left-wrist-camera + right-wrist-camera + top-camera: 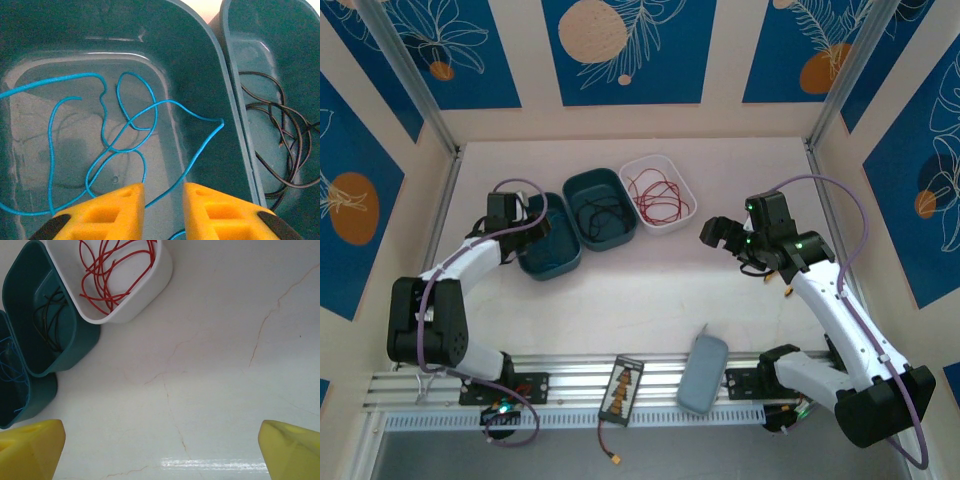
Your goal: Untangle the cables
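Cables (657, 199) lie separated by colour across three trays (670, 226).

The left arm (470, 262) and right arm (835, 305) were white with black joints and purple cables (863, 235); the left gripper (164, 190) had yellow fingers (220, 212).

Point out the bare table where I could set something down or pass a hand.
Widest bare patch: table centre, bordered by the teal trays behind, the rail in front and the open right gripper. Also bare: the back right corner beyond the white tray. Crowded: back left, where trays stand packed and the left gripper sits over the blue cable.
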